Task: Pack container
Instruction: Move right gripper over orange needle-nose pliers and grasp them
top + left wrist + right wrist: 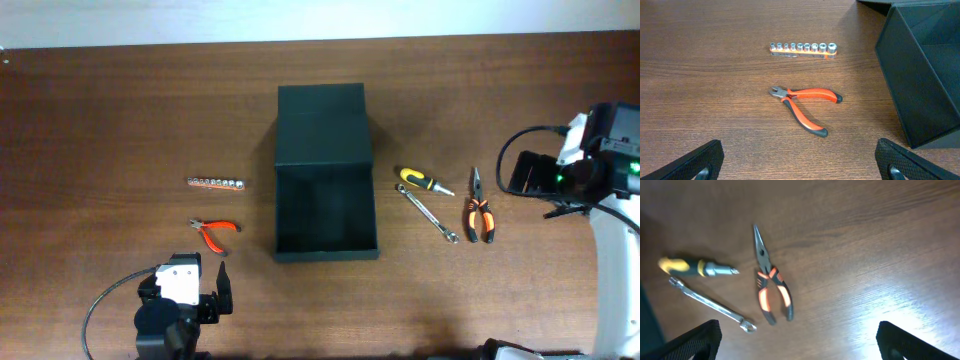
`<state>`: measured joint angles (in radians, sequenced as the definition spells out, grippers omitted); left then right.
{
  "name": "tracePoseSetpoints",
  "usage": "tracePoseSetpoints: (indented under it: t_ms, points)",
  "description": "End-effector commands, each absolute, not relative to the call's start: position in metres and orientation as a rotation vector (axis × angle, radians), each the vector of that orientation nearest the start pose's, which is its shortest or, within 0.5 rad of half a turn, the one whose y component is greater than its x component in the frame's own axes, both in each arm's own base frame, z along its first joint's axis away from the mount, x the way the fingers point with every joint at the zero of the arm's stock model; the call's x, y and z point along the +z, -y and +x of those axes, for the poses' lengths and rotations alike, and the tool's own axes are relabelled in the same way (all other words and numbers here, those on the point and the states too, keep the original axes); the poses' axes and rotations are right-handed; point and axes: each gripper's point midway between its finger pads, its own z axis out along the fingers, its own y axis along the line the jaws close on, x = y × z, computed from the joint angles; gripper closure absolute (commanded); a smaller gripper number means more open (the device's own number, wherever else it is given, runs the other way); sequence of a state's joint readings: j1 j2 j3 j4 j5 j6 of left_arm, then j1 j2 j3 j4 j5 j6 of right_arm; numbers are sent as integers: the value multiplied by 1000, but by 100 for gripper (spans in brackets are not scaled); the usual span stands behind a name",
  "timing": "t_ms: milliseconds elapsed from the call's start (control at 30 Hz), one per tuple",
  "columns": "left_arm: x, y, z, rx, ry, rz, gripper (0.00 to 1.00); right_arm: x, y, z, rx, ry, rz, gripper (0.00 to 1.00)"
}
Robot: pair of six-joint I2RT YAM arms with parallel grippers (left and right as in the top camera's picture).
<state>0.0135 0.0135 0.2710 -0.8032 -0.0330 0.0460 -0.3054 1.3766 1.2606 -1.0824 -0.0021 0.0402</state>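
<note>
1. Left gripper (800,161), near left: jaws wide, empty.
2. Right gripper (800,342), right edge: jaws wide, empty.
3. Container (325,215) sits mid-table, lid open.
4. Cutters (810,93) and socket rail (802,48) lie left of it; screwdriver (695,266), wrench (710,304) and pliers (767,282) lie right.

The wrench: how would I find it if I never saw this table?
Find the big dark green container in the middle; three tools lie to its right. The wrench lies slanted just in front of the yellow screwdriver, left of the orange pliers. Only it is thin, all silver, with no coloured handle.
</note>
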Motion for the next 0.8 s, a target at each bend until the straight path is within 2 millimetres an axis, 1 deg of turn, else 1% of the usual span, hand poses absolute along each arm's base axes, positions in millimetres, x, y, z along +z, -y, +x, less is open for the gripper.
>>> tracePoseSetpoints:
  t_ms: [0, 200, 333, 400, 467, 567, 633, 767]
  points:
    - [110, -8, 188, 76, -2111, 35, 1, 133, 90, 290, -46, -2862, 362, 1]
    - [110, -8, 188, 76, -2111, 35, 1, 83, 87, 289, 5, -3021, 326, 1]
    - [110, -8, 188, 76, -2111, 36, 1, 54, 85, 283, 40, -3130, 341, 1]
    - [110, -8, 188, 76, -2111, 35, 1, 42, 85, 280, 54, -3170, 347, 1]
    - [110, -8, 188, 76, -2111, 36, 1, 33, 83, 278, 70, -3203, 352, 1]
    - [110, -8, 188, 76, -2111, 36, 1, 24, 83, 276, 78, -3229, 362, 1]
    - [110, -8, 188, 76, -2111, 36, 1, 21, 84, 276, 70, -3235, 388, 0]
    - [110, -8, 188, 76, -2111, 36, 1, 18, 86, 280, 54, -3216, 436, 3]
